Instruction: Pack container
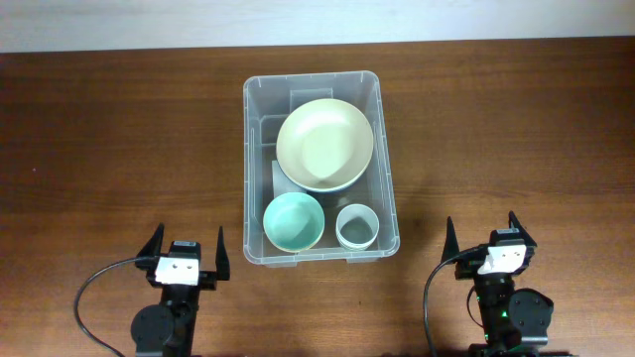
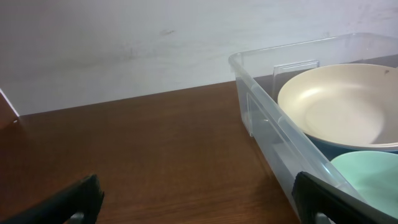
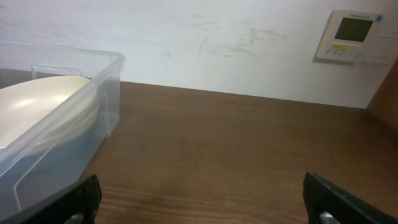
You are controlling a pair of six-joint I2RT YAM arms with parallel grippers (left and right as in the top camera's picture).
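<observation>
The clear plastic container [image 1: 250, 149] stands at the table's middle. In it lie a large cream bowl [image 1: 324, 145], a small mint-green bowl [image 1: 293, 220] and a small white cup [image 1: 357, 226]. My left gripper [image 1: 186, 253] is open and empty, near the front edge left of the container. My right gripper [image 1: 489, 238] is open and empty, near the front edge to its right. The left wrist view shows the container's wall [image 2: 267, 118], the cream bowl [image 2: 342, 106] and the green bowl [image 2: 373, 180]. The right wrist view shows the container [image 3: 74, 130] and cream bowl [image 3: 37, 106] at left.
Brown wooden table [image 1: 119, 149] with bare wood on both sides of the container. A white wall runs behind the table, with a thermostat panel [image 3: 353, 35] in the right wrist view.
</observation>
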